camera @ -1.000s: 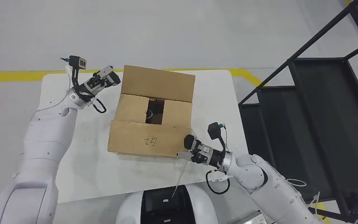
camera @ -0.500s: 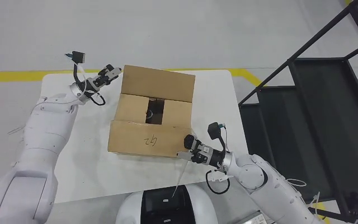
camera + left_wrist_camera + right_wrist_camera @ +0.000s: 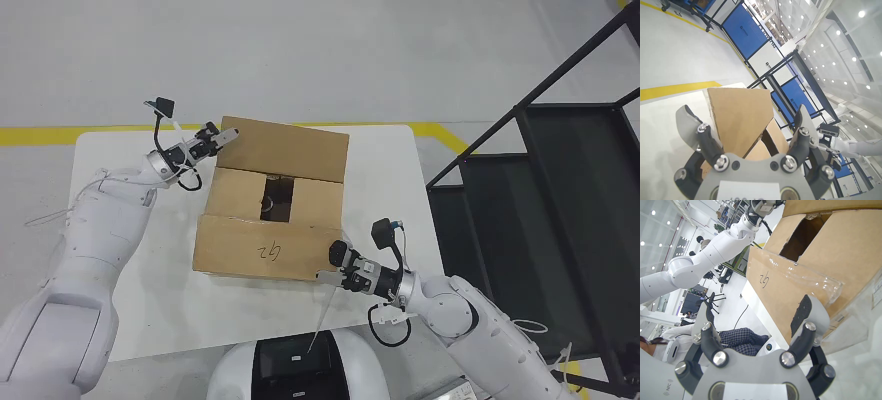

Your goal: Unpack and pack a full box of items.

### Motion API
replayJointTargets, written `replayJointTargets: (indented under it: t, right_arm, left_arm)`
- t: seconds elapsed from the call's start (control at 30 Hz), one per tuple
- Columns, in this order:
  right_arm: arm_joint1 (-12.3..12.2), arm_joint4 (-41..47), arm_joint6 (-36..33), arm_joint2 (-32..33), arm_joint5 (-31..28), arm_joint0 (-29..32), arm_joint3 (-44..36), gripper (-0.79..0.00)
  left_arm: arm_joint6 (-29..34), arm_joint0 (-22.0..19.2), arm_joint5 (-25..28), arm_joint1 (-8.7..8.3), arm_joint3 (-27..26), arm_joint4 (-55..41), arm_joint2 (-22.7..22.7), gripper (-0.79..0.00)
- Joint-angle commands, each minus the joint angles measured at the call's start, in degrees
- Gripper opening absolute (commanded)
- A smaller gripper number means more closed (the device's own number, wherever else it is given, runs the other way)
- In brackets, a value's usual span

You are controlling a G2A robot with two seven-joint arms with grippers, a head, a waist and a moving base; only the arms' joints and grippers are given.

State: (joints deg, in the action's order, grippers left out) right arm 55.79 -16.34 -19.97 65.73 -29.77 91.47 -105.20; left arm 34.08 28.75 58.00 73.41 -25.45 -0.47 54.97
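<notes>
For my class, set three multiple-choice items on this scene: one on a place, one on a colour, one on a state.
1. Where is the left gripper?
A. At the far flap of the cardboard box.
B. On a shelf.
C. Deep inside the box.

2. What colour is the floor stripe?
A. Red.
B. Yellow.
C. Blue.

3. How do the jaws of the right gripper stand?
A. Shut on tape.
B. Shut on a flap.
C. Open.

Answers:
1 A, because the flap's corner lies between its jaws in the left wrist view.
2 B, because the top view shows the stripe yellow.
3 C, because the right wrist view shows them apart, holding nothing.
</notes>
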Motion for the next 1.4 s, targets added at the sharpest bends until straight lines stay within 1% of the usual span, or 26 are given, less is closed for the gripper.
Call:
replayJointTargets:
  t: [0.0, 0.13, 0.3, 0.47, 0.67, 0.9, 1.13, 1.2, 1.37]
  right_arm:
    - [0.0, 0.0, 0.0, 0.0, 0.0, 0.0, 0.0, 0.0]
    - [0.0, 0.0, 0.0, 0.0, 0.0, 0.0, 0.0, 0.0]
    - [0.0, 0.0, 0.0, 0.0, 0.0, 0.0, 0.0, 0.0]
    - [0.0, 0.0, 0.0, 0.0, 0.0, 0.0, 0.0, 0.0]
    - [0.0, 0.0, 0.0, 0.0, 0.0, 0.0, 0.0, 0.0]
    - [0.0, 0.0, 0.0, 0.0, 0.0, 0.0, 0.0, 0.0]
    - [0.0, 0.0, 0.0, 0.0, 0.0, 0.0, 0.0, 0.0]
    - [0.0, 0.0, 0.0, 0.0, 0.0, 0.0, 0.0, 0.0]
    - [0.0, 0.0, 0.0, 0.0, 0.0, 0.0, 0.0, 0.0]
  left_arm:
    - [1.64, -0.12, 0.0, 0.45, 0.18, -1.9, -0.27, 0.0]
    - [5.32, -0.25, 0.0, 0.65, 0.01, -7.22, 0.71, 0.0]
    - [12.21, 0.62, 0.0, -0.13, -1.56, -14.25, 3.17, 0.0]
    - [12.22, 3.61, 0.0, -1.86, -6.75, -17.49, 2.35, 0.0]
    - [12.22, 7.44, 0.0, -5.02, -12.42, -22.26, 1.88, 0.0]
    - [12.23, 12.76, 0.0, -9.33, -22.14, -27.34, -0.66, 0.0]
    - [12.27, 15.15, -0.04, -13.99, -29.28, -31.35, -3.52, 0.0]
    - [13.33, 15.57, -1.1, -15.32, -31.0, -33.13, -4.48, 0.0]
    - [19.14, 16.5, -6.91, -18.6, -35.8, -38.76, -5.23, 0.0]
